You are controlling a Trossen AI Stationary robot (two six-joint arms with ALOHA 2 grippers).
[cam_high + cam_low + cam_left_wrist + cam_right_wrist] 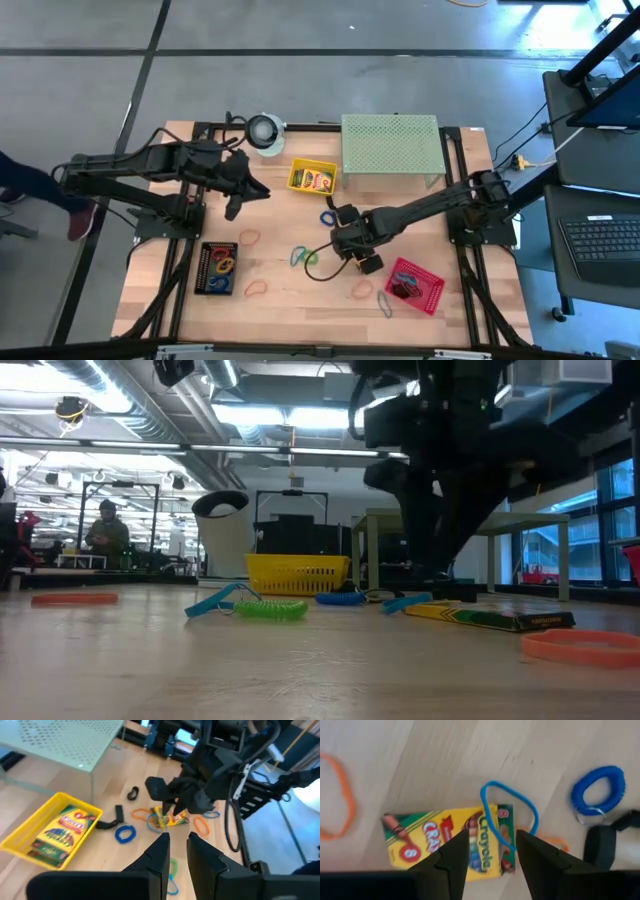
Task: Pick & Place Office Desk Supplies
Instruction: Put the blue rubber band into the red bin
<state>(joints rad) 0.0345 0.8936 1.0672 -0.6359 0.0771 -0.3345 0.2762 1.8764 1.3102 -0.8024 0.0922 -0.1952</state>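
Crayon box (447,840) directly beneath right claw (490,852), fingers parted, nothing grasped. Risk: blue band (512,815) draped across box, likely caught on closing.

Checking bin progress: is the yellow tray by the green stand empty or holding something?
Holding something. The yellow tray has a crayon box lying flat inside; the overhead view shows the same.

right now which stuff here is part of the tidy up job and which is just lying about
Job:
- crayon box under the right arm
- crayon box in yellow basket
- blue rubber band
- orange rubber band

Lying about:
- green perforated stand
- round white roll
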